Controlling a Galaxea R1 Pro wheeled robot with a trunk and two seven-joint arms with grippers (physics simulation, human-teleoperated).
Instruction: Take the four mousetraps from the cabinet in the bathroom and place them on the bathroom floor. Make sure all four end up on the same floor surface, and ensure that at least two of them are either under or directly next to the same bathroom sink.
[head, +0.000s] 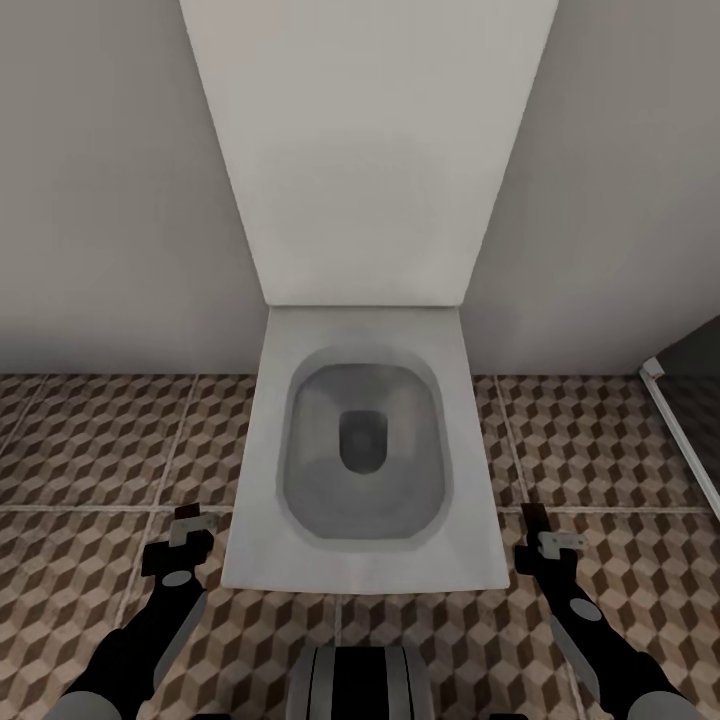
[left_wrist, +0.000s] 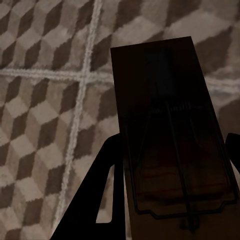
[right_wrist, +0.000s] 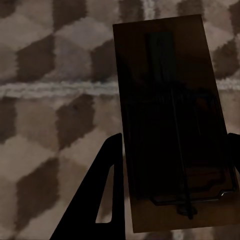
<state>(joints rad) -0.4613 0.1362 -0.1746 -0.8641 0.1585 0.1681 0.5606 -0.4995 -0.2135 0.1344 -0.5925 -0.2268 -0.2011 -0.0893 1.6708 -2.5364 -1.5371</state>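
Observation:
I hold one mousetrap in each hand above the bathroom floor (head: 100, 440), which has a cube pattern. My left gripper (head: 188, 535) is shut on a dark-brown mousetrap (head: 190, 516), left of the toilet's front corner. In the left wrist view this mousetrap (left_wrist: 165, 125) lies flat between the black fingers (left_wrist: 107, 190), wire bar up. My right gripper (head: 545, 540) is shut on a second mousetrap (head: 533, 517), right of the toilet. The right wrist view shows that mousetrap (right_wrist: 170, 115) close over the tiles. The cabinet and the bathroom sink are out of view.
A white square toilet (head: 365, 450) with its lid (head: 365, 150) raised stands straight ahead against the grey wall, between my two arms. A dark panel with a white frame (head: 685, 400) stands at the far right. Tiled floor lies on both sides of the toilet.

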